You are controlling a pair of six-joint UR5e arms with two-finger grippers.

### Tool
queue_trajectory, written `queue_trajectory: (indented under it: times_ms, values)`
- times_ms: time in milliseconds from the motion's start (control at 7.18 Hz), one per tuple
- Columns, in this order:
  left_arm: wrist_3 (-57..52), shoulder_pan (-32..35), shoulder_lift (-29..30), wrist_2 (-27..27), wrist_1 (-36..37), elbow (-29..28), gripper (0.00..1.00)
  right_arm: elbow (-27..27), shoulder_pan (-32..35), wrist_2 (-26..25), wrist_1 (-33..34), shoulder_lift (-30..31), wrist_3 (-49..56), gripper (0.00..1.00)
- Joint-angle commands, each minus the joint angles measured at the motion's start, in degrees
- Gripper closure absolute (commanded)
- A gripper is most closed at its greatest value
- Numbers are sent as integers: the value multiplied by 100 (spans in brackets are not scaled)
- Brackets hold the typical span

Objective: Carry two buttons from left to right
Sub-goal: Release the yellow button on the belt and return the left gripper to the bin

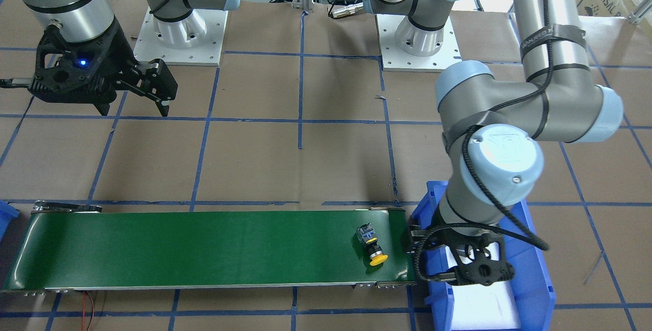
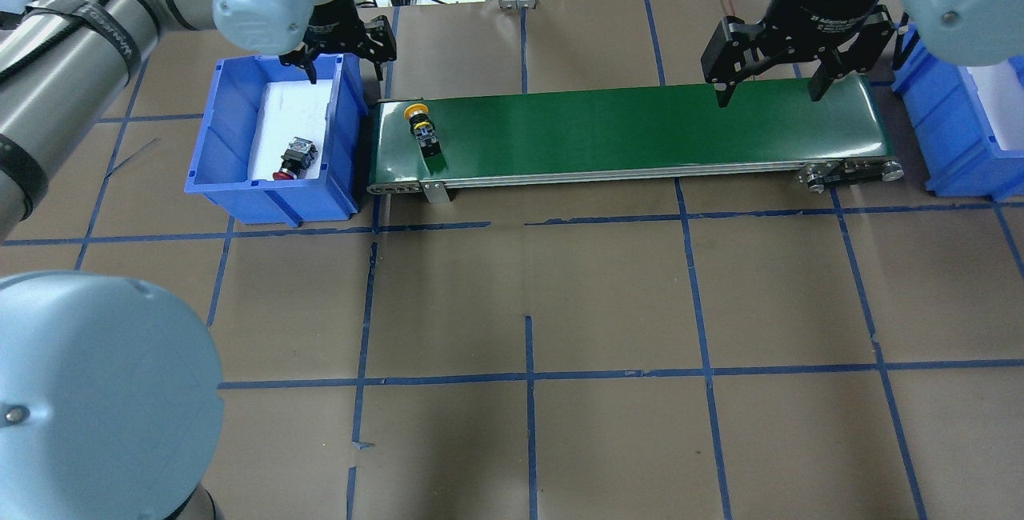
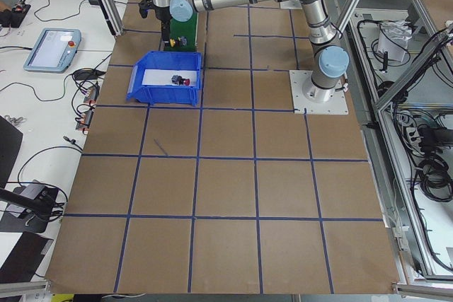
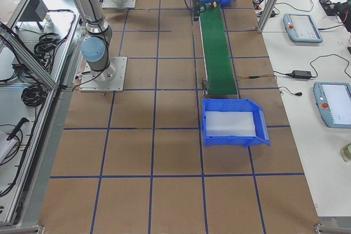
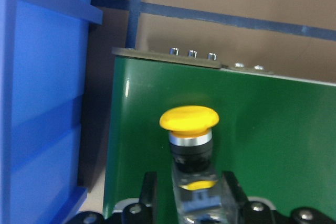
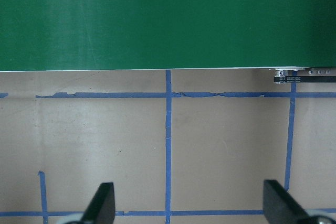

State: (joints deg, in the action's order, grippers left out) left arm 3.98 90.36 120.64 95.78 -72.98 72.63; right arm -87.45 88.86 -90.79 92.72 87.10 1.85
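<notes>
Lying crosswise on the belt (image 2: pixel 640 128) at its left end, the yellow button (image 2: pixel 420 126) sat far nearer the left gripper (image 2: pixel 346 68) than the right gripper (image 2: pixel 770 96), both spread wide and empty.

Green conveyor belt (image 2: pixel 624 132) lies across brown-papered table (image 2: pixel 608 296) gridded in blue tape. Blue bin (image 2: pixel 268 198) just beside belt's left end. Second blue bin (image 2: pixel 940 124), white-lined, near belt's right end.
</notes>
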Motion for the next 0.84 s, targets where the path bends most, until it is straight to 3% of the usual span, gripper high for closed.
queue_trajectory:
  times_ms: [0, 418, 557, 696]
  values:
    - [-695, -648, -102, -479, -6, 40, 0, 0, 0, 0, 0, 0, 0, 0]
    - [-1268, -950, -94, -490, 81, 259, 0, 0, 0, 9, 0, 9, 0, 0]
    - [-1277, -958, -68, -481, 247, 408, 3, 0, 0, 0, 0, 9, 0, 0]
    - [-1268, -950, -59, -472, 266, 488, 15, 0, 0, 9, 0, 9, -9, 0]
